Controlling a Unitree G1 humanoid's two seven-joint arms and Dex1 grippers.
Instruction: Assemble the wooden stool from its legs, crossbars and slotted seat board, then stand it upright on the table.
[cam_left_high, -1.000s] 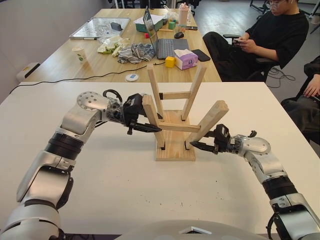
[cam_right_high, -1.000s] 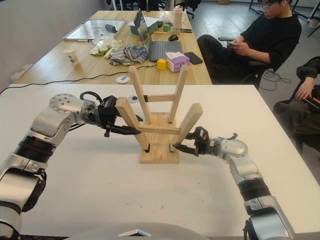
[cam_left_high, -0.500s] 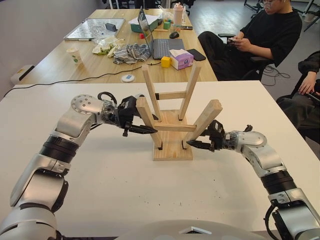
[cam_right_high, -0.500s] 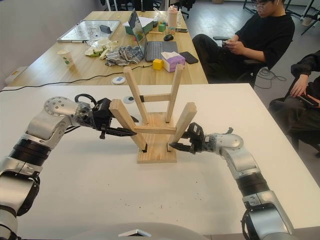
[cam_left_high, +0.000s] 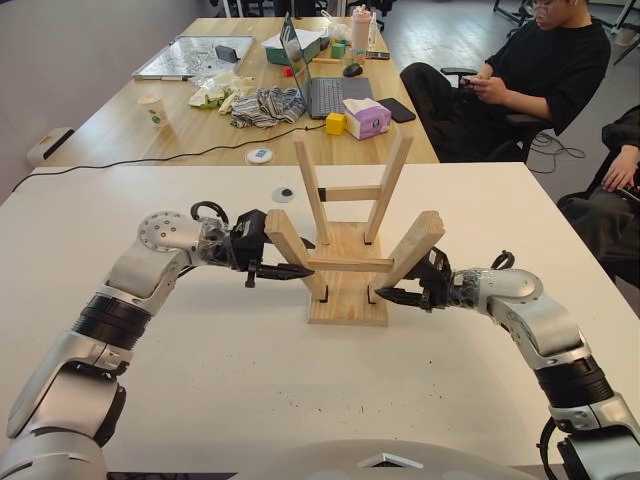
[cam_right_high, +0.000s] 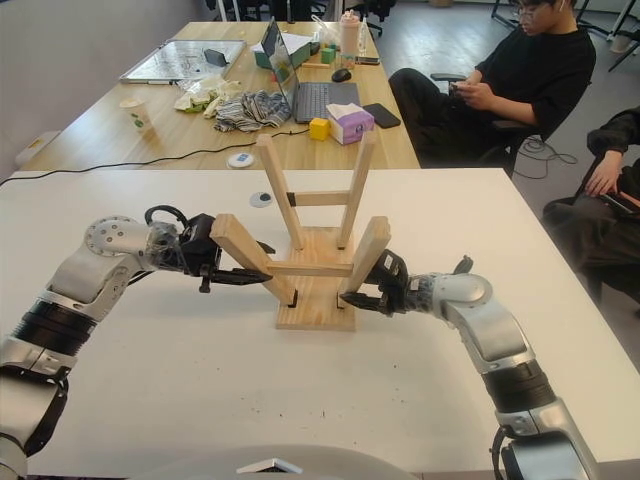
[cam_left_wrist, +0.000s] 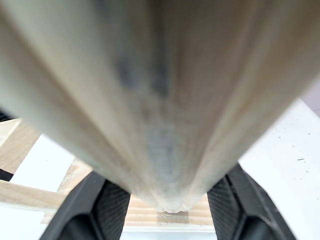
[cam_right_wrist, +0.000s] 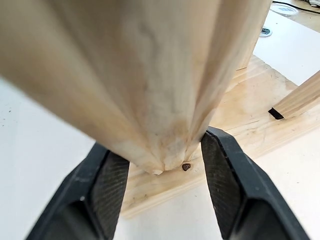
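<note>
The stool (cam_left_high: 347, 250) stands upside down, seat board (cam_left_high: 347, 306) flat on the white table (cam_left_high: 200, 380), left gripper (cam_left_high: 300, 270) clamped round its near-left leg (cam_left_high: 283, 232), right gripper (cam_left_high: 386, 296) round its near-right leg (cam_left_high: 413, 249), a cluttered wooden desk (cam_left_high: 125, 125) behind.

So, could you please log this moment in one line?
stool upside down, seat board on table | left gripper jaws shut on near-left leg | right gripper jaws shut on near-right leg | not yet upright
</note>
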